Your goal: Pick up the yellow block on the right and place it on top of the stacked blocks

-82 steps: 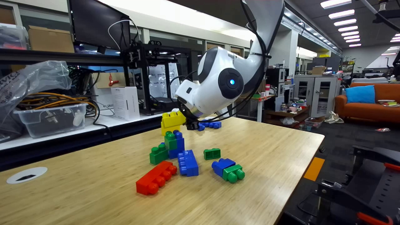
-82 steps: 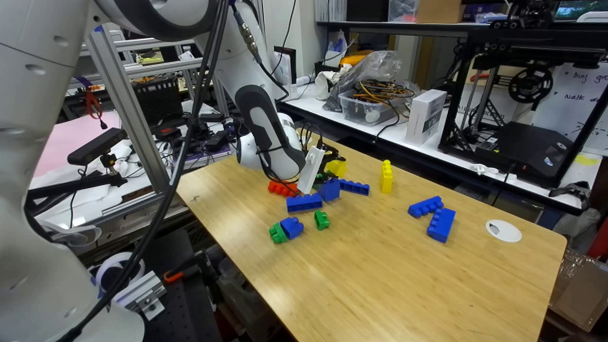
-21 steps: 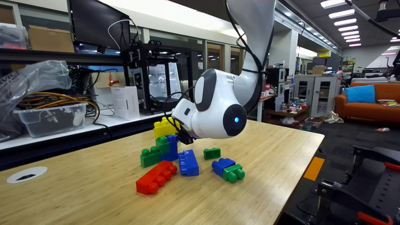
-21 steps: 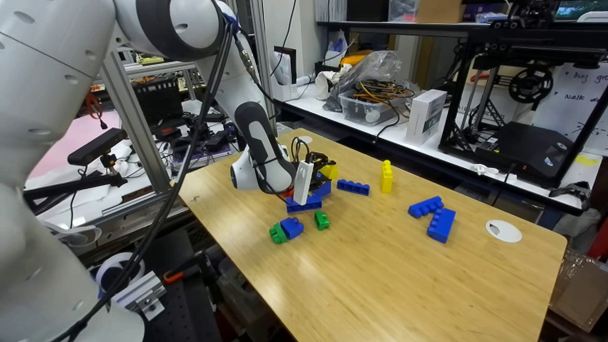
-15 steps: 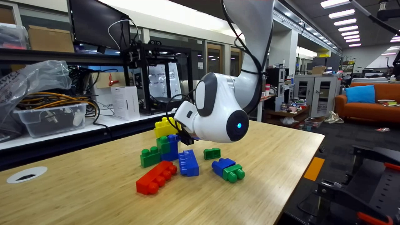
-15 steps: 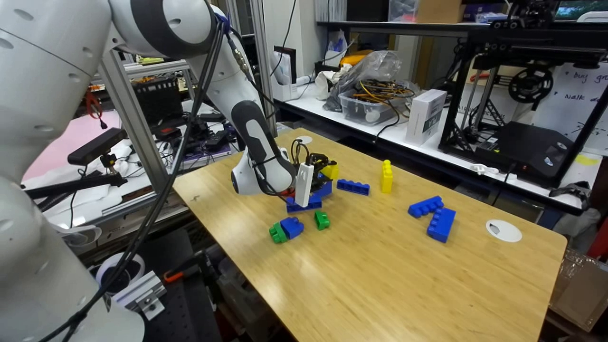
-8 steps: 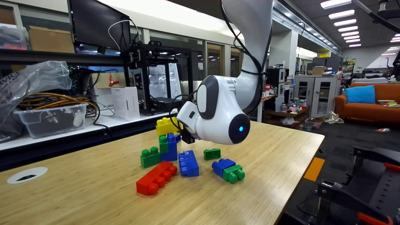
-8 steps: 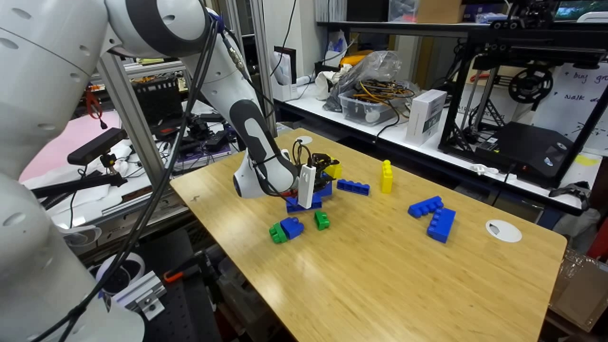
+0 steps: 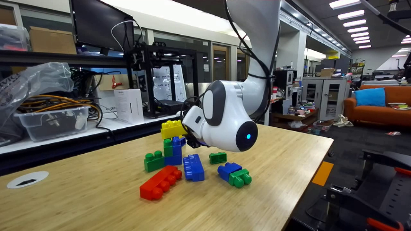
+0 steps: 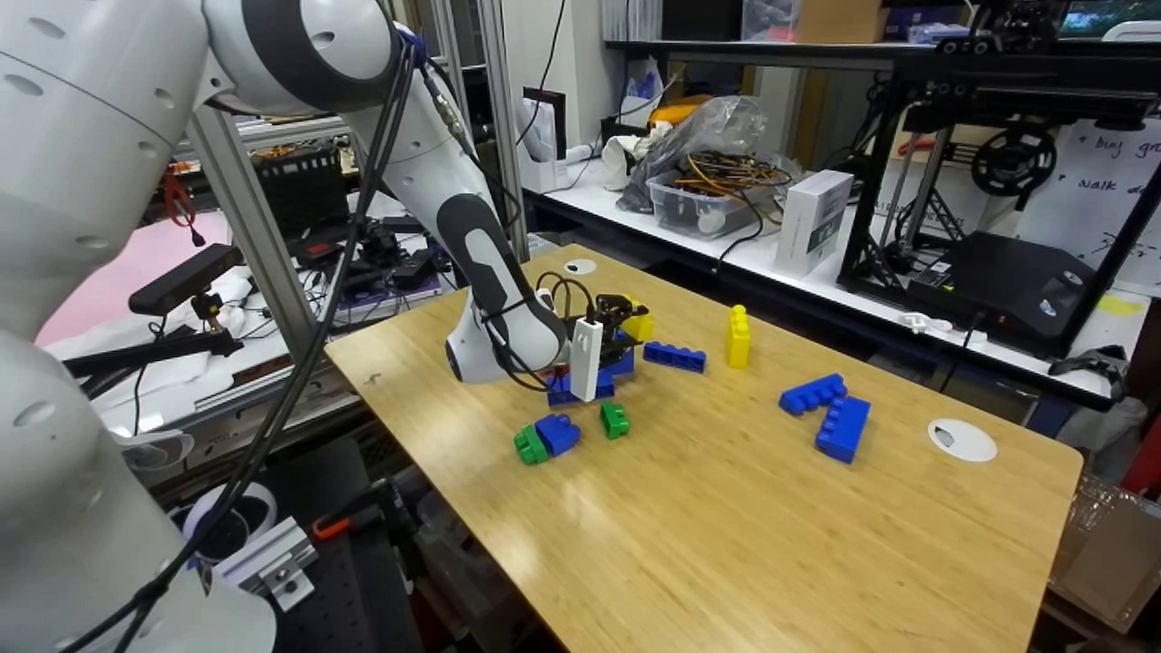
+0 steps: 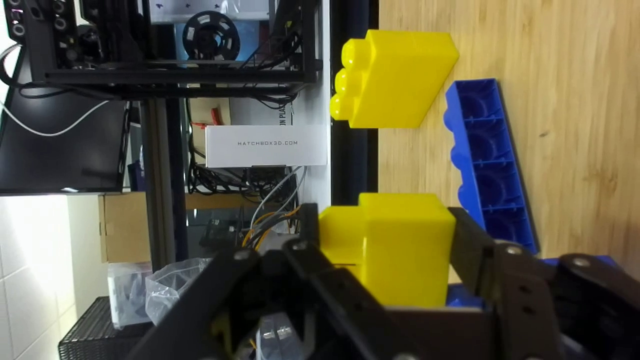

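My gripper is shut on the yellow block, with a finger against each side in the wrist view. In an exterior view the yellow block is just above the green and blue stacked blocks; I cannot tell whether they touch. In an exterior view my gripper and arm hide much of the yellow block and the stack. A bit of blue shows below the block in the wrist view. The second yellow brick stands apart; it also shows in the wrist view.
A blue brick lies on its side near the second yellow brick. A red brick, a blue brick, a small green brick and a blue-and-green pair lie nearby. Two blue bricks lie farther off.
Over several seconds my gripper came lower with the yellow block, and the stack shifted. In the last second the block and wrist moved slightly right in an exterior view; the stack's upper part turned a little.
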Tool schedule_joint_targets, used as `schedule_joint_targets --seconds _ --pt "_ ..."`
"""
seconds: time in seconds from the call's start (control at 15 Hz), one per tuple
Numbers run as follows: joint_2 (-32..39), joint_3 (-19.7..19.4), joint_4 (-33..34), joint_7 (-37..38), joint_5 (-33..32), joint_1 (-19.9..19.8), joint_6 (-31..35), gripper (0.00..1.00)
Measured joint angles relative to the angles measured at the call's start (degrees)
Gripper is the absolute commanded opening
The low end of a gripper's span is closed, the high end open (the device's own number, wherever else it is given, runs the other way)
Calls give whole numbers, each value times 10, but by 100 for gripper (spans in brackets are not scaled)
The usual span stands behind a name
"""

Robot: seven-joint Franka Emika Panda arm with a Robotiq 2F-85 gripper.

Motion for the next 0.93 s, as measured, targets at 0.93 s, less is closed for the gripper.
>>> schedule_joint_targets --seconds 0.93 --pt "7 164 -1 -184 81 -99 -130 38"
